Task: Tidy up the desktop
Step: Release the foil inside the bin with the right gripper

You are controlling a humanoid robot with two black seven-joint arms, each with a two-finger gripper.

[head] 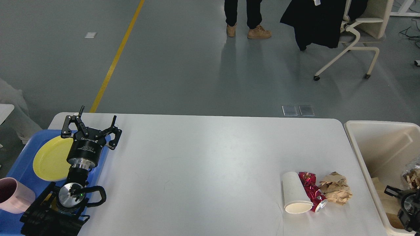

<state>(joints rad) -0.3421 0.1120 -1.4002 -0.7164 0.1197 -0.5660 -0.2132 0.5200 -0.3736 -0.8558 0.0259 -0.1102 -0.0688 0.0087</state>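
Three pieces of litter are lying together near the right front of the tabletop (210,157): a tipped white paper cup (295,193), a crushed red can (312,191) touching it, and crumpled brown paper (335,188). The left claw (90,128) is being held spread and empty above the blue tray (19,164) and yellow plate (49,159). The right claw (407,209), over the cream bin (377,137), cannot be judged. The cup is likely to roll if nudged during a pick.
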